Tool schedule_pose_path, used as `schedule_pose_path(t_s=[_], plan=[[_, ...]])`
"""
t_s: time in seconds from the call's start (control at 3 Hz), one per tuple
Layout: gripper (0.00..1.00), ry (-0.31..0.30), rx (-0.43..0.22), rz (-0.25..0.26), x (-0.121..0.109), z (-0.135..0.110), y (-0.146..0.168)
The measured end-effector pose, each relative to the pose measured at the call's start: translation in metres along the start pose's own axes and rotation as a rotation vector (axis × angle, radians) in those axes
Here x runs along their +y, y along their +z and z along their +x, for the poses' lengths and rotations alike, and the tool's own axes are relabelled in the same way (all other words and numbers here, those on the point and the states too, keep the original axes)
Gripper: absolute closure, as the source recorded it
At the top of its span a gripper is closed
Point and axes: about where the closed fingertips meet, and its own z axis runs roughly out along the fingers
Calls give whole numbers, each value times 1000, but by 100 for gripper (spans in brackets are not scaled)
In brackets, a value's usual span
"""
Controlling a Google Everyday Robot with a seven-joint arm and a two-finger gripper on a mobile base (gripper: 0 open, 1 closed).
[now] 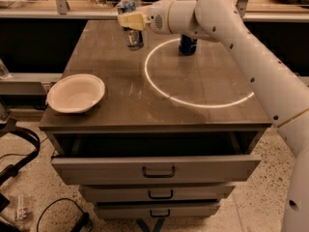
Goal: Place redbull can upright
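Note:
The redbull can (133,36), slim with light blue and silver panels, stands nearly upright in my gripper (129,20) over the far left part of the wooden tabletop (111,71). The gripper's cream-coloured fingers (131,21) are shut across the can's upper half, and the can's top pokes out above them. The can's base is several centimetres above the tabletop. My white arm reaches in from the right.
A dark blue Pepsi can (187,45) stands upright at the far middle, partly behind my arm. A white bowl (76,93) sits at the front left corner. A bright light ring (193,100) lies on the tabletop. The top drawer (154,166) is pulled open below.

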Motion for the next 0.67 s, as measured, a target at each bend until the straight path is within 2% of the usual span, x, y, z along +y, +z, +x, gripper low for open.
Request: schedule_pose_path(t_s=[0.33, 0.67], plan=[[100, 30, -87, 17, -3, 2, -2], [100, 36, -130, 22, 0, 7, -2]])
